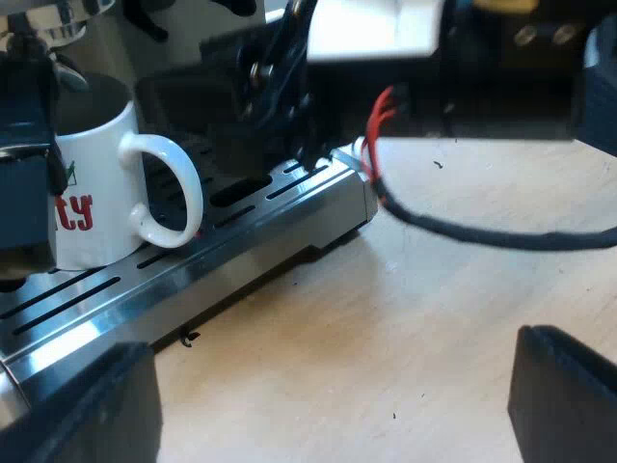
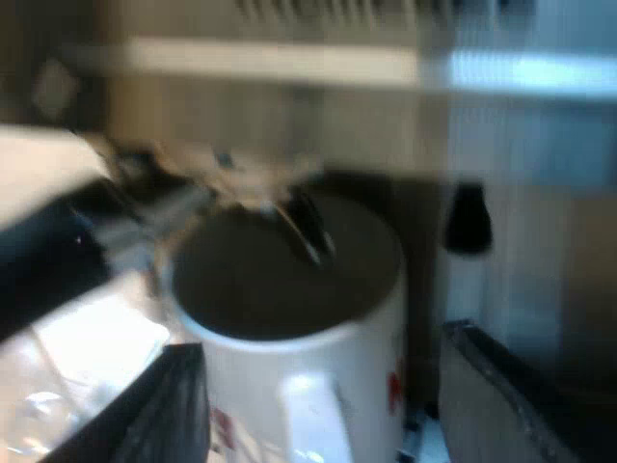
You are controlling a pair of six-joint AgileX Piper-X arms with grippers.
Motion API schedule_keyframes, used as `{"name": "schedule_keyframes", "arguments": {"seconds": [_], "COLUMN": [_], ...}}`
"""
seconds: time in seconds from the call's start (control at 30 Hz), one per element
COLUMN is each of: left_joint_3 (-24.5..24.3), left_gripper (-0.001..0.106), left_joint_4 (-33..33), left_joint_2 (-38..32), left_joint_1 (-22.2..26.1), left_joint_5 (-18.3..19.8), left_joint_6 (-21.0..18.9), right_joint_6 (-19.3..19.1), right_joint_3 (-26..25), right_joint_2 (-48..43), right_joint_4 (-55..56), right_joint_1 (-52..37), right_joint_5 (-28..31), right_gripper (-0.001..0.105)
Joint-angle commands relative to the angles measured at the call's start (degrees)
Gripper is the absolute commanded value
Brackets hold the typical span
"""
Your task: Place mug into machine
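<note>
Nearest, the left pincer (image 1: 323, 386) hangs released: its two black fingers (image 1: 564, 400) stand wide apart with nothing between them, over the bare wooden surface (image 1: 434, 289). Beyond that stretch of wood comes the slotted metal drip tray (image 1: 106, 289) of the espresso machine (image 1: 72, 19), and on the tray stands the mug (image 1: 96, 193), upright, white, with red lettering on its wall. The mug is well apart from the left pincer, past the tray's front edge. Its handle (image 1: 174, 193) points toward the right arm (image 1: 260, 96), a dark bulk that reaches in over the tray just beside the mug.

In the right wrist view, the right pincer (image 2: 320, 342) is also released. Its fingers (image 2: 506, 395) flank the mug, one on each side, and the handle faces back between them toward the wrist. One finger lies close against the mug's wall; whether it touches cannot be told. The other stands clear, with a gap showing. Past the fingers the mug's dark inside is open to view, and just above its rim hangs a small metal part (image 2: 304, 231) of the machine. Farther behind the mug rises the machine's front.
</note>
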Motion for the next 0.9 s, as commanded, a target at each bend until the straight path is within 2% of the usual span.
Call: {"name": "schedule_keyframes", "arguments": {"seconds": [0.03, 0.53, 0.7, 0.9], "left_joint_3": [-0.83, -8.13, -10.98, -11.79], "left_gripper": [0.075, 0.075, 0.075, 0.075], "left_joint_4": [-0.73, 0.26, 0.28, 0.09], "left_joint_2": [-0.35, -0.77, -2.86, -3.26], "left_joint_1": [0.13, 0.13, 0.13, 0.13], "left_joint_5": [0.57, 0.57, 0.57, -0.81], "left_joint_6": [0.23, 0.23, 0.23, 0.23], "right_joint_6": [-0.35, -0.35, -2.13, -3.18], "right_joint_3": [-0.64, 3.25, 3.24, 3.24], "right_joint_2": [-2.23, -15.39, -18.65, -20.19], "right_joint_4": [1.21, 9.30, 10.03, 9.69], "right_joint_1": [0.61, 6.44, 10.05, 11.50], "right_joint_5": [-0.09, 0.56, 6.03, 6.35], "right_gripper": [0.055, 0.055, 0.055, 0.055]}}
